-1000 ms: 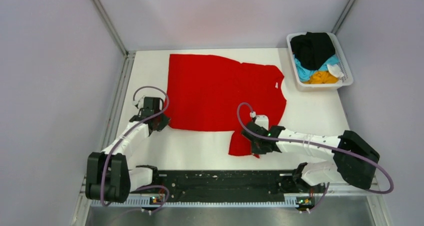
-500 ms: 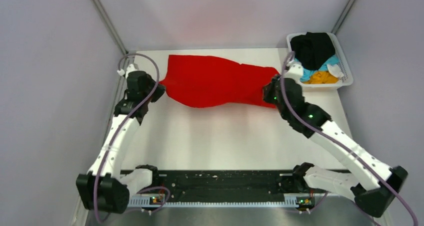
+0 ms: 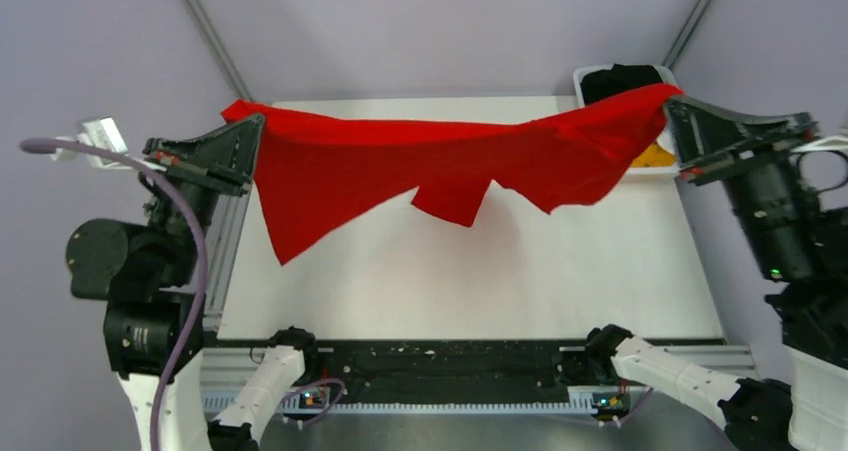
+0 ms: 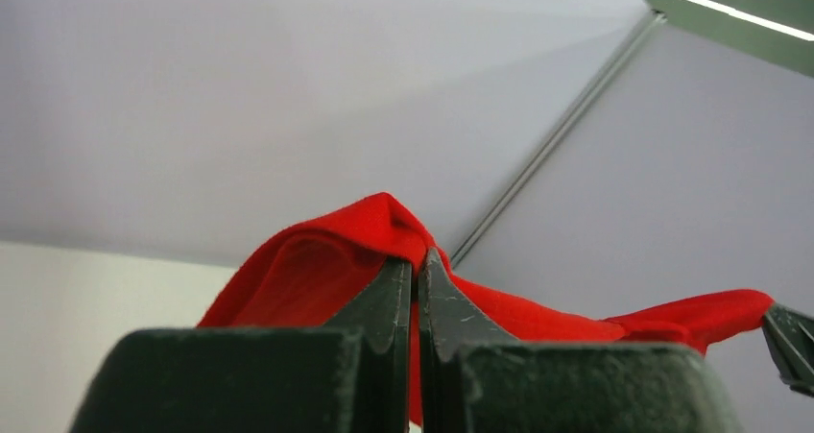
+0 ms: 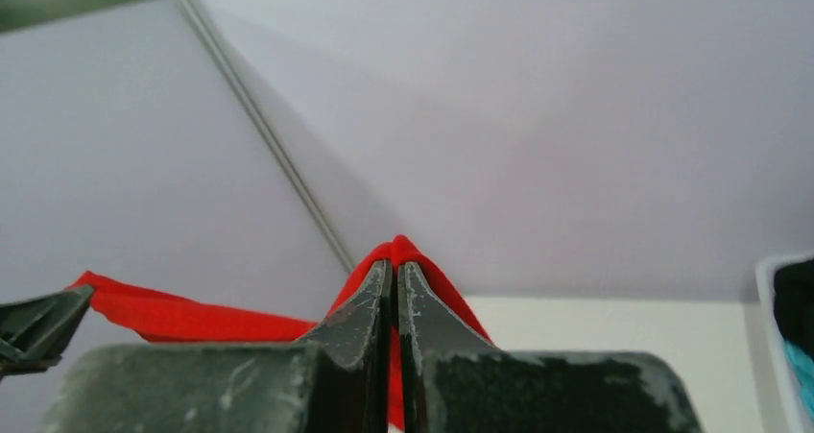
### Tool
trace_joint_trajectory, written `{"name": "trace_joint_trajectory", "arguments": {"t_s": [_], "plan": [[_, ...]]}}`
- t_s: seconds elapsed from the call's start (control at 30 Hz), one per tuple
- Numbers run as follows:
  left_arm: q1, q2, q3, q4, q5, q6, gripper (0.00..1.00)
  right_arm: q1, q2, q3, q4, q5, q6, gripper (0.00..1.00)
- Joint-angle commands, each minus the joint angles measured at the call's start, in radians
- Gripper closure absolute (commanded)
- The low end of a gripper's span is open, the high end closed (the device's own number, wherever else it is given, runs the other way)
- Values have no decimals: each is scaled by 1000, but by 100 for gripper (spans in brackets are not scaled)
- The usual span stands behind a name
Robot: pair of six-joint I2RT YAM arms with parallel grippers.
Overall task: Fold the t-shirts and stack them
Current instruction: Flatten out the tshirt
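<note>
Early stage, by appearance: the unfolded red t-shirt (image 3: 440,161) hangs stretched above the tabletop (image 3: 480,271), its ends pinched in the closed left fingers (image 3: 225,146) and closed right fingers (image 3: 705,126), with folding, stacking, and the other shirts (image 3: 618,77) in the basket (image 3: 579,74) not yet done.

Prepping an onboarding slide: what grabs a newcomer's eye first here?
A bright red cloth t-shirt hangs stretched in mid-air over the white table. The left arm and right arm hold one end each, jaws shut on the cloth. A white plastic basket with a black shirt peeks out behind the right end.
</note>
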State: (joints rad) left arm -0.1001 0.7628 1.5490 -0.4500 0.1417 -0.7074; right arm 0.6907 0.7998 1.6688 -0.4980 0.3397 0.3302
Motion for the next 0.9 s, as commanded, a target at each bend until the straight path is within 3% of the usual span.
{"name": "trace_joint_trajectory", "arguments": {"t_s": [0.0,0.17,0.33,0.47,0.57,0.63,0.7,0.87], "plan": [[-1,2,123,-55,137,23,100,-2,54,242,-69,-130,-93,100],[-1,-21,182,-64,179,17,100,-2,166,492,-142,-74,-163,100],[-1,-19,114,-63,102,29,100,-3,241,488,-89,153,-275,100],[-1,23,-36,-36,-64,27,100,-3,267,239,165,503,-458,100],[-1,87,-182,34,-158,25,100,-6,296,-45,537,683,-654,100],[-1,152,-295,84,-195,19,100,-34,331,-186,677,681,-668,100],[0,234,-400,149,-258,-5,100,-87,382,-282,676,645,-546,100],[2,567,-494,287,-446,-36,85,-226,599,-536,775,422,-245,100]]}}
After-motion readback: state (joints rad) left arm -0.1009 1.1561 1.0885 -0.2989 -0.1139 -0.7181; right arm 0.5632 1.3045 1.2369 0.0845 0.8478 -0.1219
